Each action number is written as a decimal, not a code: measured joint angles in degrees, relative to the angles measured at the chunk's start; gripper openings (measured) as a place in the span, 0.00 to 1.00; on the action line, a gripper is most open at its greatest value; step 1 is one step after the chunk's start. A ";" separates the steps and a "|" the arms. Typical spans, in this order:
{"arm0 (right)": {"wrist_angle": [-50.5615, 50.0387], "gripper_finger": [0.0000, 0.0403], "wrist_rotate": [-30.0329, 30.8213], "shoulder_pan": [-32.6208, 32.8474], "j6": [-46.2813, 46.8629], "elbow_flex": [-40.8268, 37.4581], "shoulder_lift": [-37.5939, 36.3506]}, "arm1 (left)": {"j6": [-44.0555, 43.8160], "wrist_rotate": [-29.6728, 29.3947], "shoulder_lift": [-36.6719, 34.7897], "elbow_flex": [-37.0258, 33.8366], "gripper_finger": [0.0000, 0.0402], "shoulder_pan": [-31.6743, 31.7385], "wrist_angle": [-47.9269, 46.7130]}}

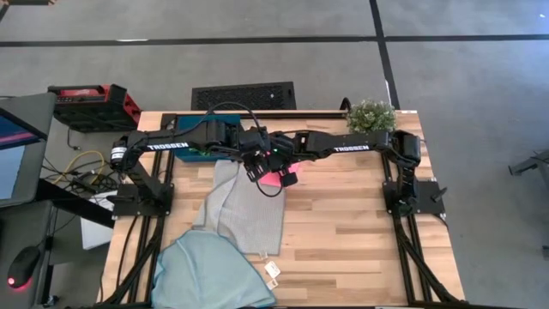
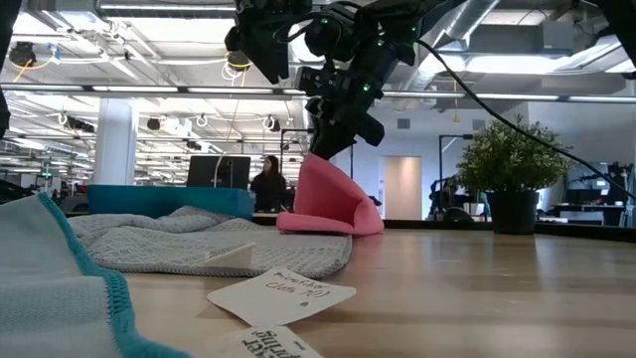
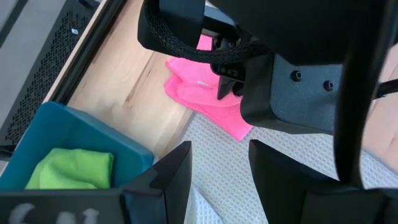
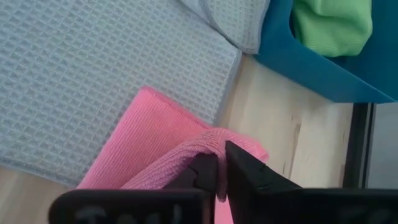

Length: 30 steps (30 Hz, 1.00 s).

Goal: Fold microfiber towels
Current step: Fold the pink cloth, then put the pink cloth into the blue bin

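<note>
"TROSSEN" lettering (image 1: 160, 147) on both arms above pink towel (image 1: 273, 178)

"TROSSEN" stood in white capitals on the left arm (image 1: 163, 146) and again on the right arm (image 1: 350, 148) in the high view. In the low view, 2 paper tags (image 2: 281, 294) lay on the table (image 2: 477, 288); the upper one bore handwriting and the lower one print, neither of which could be made out.
</note>
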 joint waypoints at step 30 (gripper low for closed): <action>-18.64 0.53 0.23 -1.62 11.90 0.00 -13.23 | 2.39 0.47 -0.42 -2.93 0.38 -0.04 -3.97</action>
